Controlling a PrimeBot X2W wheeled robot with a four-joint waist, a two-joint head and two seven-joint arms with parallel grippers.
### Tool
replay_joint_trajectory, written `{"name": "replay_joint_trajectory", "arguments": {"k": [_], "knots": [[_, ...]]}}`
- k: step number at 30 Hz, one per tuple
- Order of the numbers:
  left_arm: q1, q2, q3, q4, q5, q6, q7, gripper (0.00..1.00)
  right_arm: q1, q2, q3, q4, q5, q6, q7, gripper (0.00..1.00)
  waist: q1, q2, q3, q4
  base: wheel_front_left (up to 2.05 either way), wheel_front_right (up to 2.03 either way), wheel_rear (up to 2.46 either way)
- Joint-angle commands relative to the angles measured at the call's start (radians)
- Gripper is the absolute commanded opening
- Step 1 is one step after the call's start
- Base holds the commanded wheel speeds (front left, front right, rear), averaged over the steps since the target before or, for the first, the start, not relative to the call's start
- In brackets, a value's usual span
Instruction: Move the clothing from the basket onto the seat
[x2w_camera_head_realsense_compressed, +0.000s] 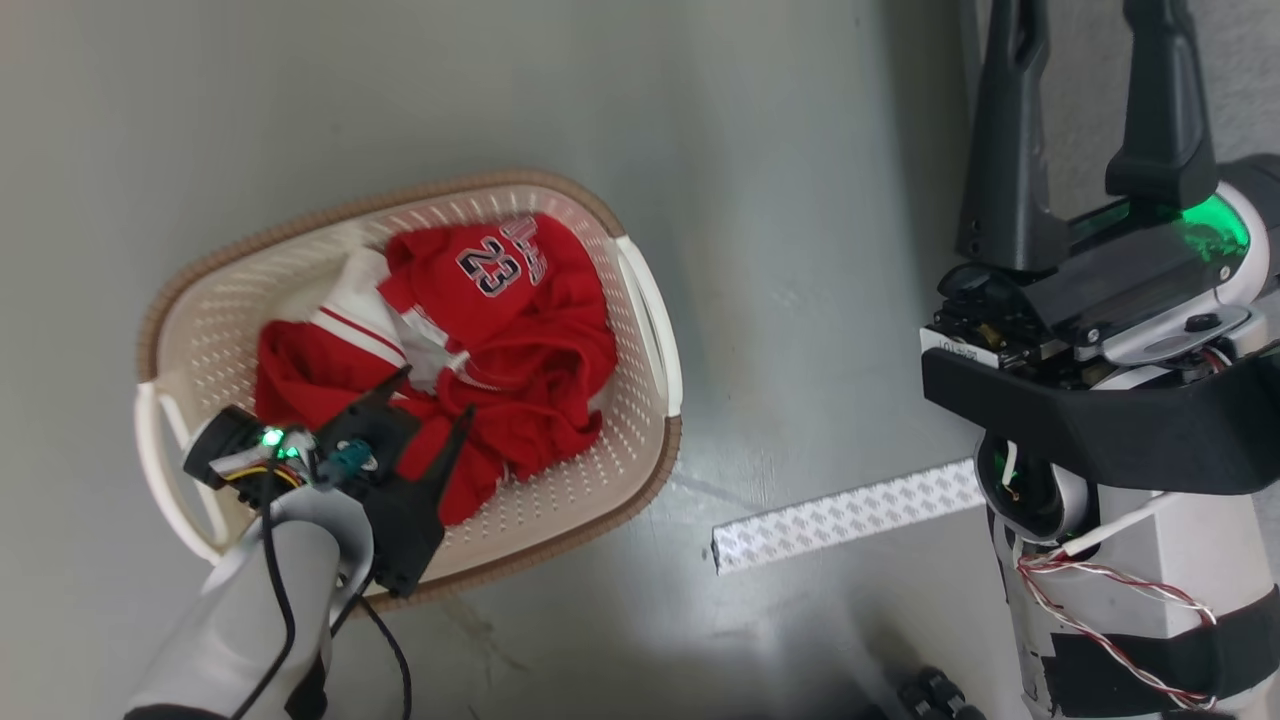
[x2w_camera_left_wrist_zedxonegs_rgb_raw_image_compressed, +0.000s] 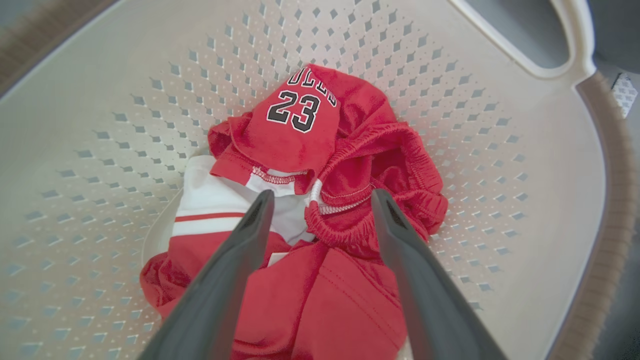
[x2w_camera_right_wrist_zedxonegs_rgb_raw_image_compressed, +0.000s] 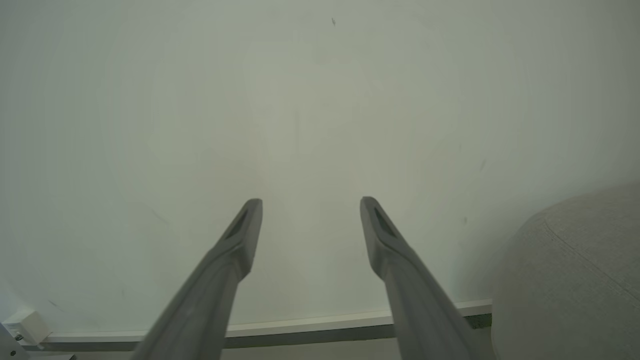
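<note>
In the basket (x2w_camera_head_realsense_compressed: 200, 330) on the grey floor (x2w_camera_head_realsense_compressed: 780, 200) lies the clothing (x2w_camera_head_realsense_compressed: 470, 340), a crumpled red heap with white trim and stripes. The piece printed 23 sits on top, towards the far side, and a gathered elastic waistband bunches up near the middle. The left gripper (x2w_camera_left_wrist_zedxonegs_rgb_raw_image_compressed: 322, 194) reaches down into the basket from its near rim with its two dark fingers spread wide. The tips straddle that waistband low over the heap, nothing is pinched between them, and I cannot tell whether they touch the fabric. The basket has a brown rim band and white handles, and its perforated walls show bare all round the pile. A patterned white strip (x2w_camera_head_realsense_compressed: 850, 515) lies on the floor, off to the right of the basket. Well away on that side, the right gripper (x2w_camera_right_wrist_zedxonegs_rgb_raw_image_compressed: 310, 201) is raised and empty, its jaws equally wide, pointing at a pale wall (x2w_camera_right_wrist_zedxonegs_rgb_raw_image_compressed: 320, 100) above a skirting board (x2w_camera_right_wrist_zedxonegs_rgb_raw_image_compressed: 300, 322). Just beside it, at its right, shows a rounded corner of the light-grey seat (x2w_camera_right_wrist_zedxonegs_rgb_raw_image_compressed: 575, 280), with no clothing on the part I can see.
</note>
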Motion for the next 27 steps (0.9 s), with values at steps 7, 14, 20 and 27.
{"name": "replay_joint_trajectory", "arguments": {"k": [7, 14, 20, 27], "knots": [[-0.057, 0.033, -0.028, 0.063, 0.007, 0.034, -0.005, 1.0, -0.019, -0.002, 0.018, -0.023, 0.047, 0.001, -0.002, 1.0, -0.0002, -0.0003, 0.101, -0.043, 0.0, 0.0, 0.0], [-0.093, 0.054, -0.04, 0.08, 0.002, 0.075, -0.005, 1.0, -0.03, -0.002, 0.018, -0.04, 0.061, 0.001, -0.002, 1.0, -0.0002, -0.0003, 0.148, -0.065, 0.0, 0.0, 0.0], [-0.142, 0.069, -0.059, 0.113, 0.02, 0.124, -0.005, 1.0, -0.048, -0.002, 0.019, -0.058, 0.069, 0.001, -0.002, 1.0, -0.0002, -0.0003, 0.183, -0.079, 0.0, 0.0, 0.0], [-0.185, 0.066, -0.073, 0.142, 0.006, 0.14, -0.005, 1.0, -0.06, -0.002, 0.024, -0.068, 0.071, 0.001, -0.002, 1.0, -0.0002, -0.0003, 0.217, -0.083, 0.0, 0.0, 0.0]]}}
